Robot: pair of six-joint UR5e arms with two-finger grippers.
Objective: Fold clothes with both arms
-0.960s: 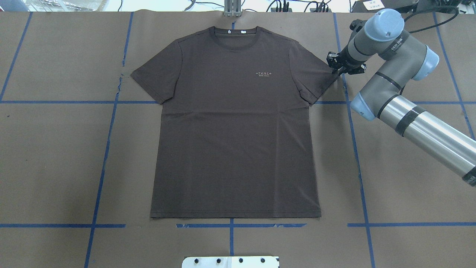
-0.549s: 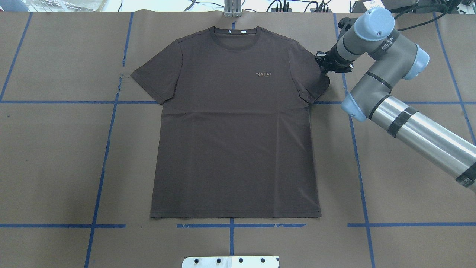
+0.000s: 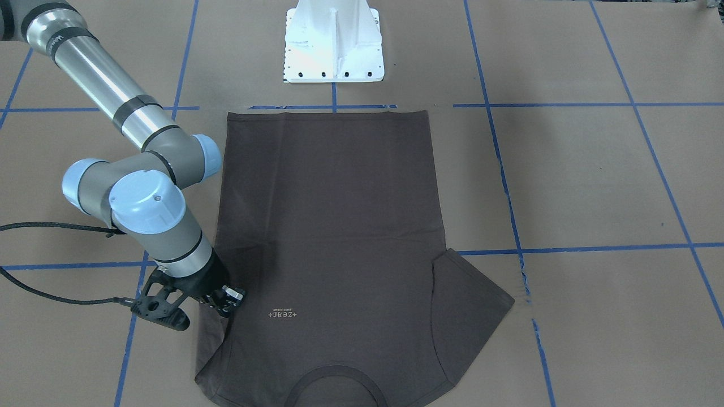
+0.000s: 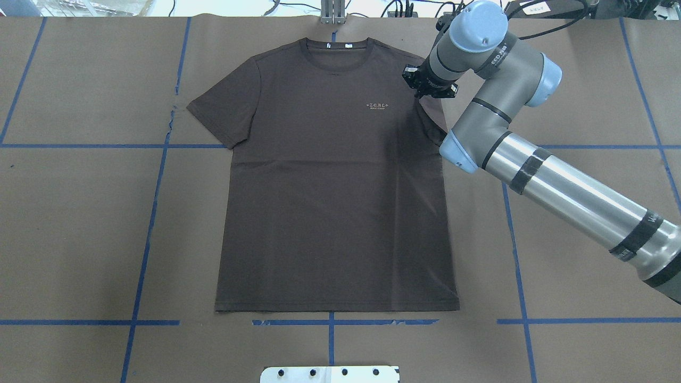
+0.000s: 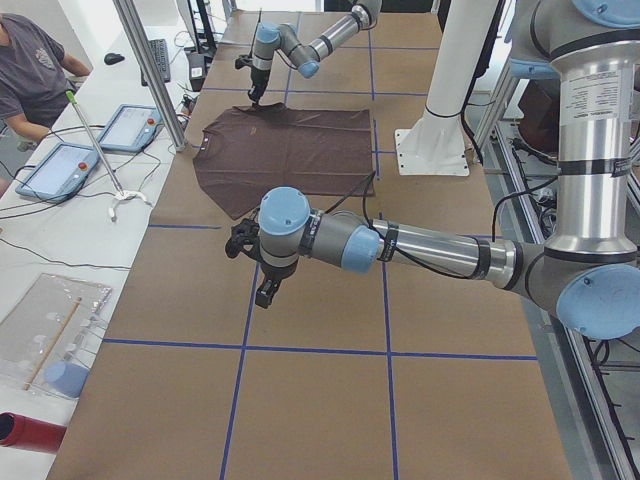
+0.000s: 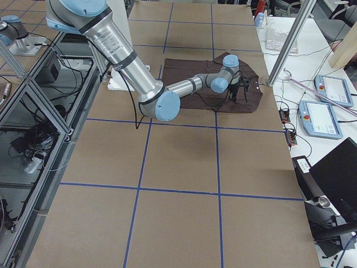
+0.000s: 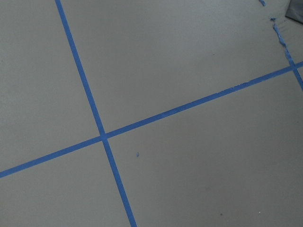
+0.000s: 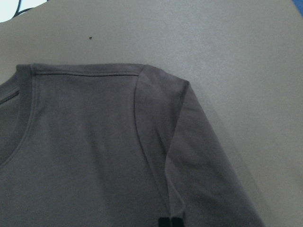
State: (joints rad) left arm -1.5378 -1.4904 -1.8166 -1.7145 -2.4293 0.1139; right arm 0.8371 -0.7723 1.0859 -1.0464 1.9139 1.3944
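Note:
The dark brown-grey T-shirt lies flat, chest print up, collar at the far edge. My right gripper hangs over the shirt's right shoulder, shut on the right sleeve, which is pulled inward and doubled over toward the body. In the right wrist view the fingertips pinch a raised fold of the sleeve. The other sleeve lies spread out. My left gripper hovers over bare paper off the shirt's side; it is open.
Brown paper with blue tape lines covers the table. The white pedestal stands by the shirt's hem. A person and tablets are at the far edge beyond a metal pole.
My right gripper has moved left from outside the right sleeve to above the shoulder, dragging the sleeve inward over the shirt. The shirt body has stayed still.

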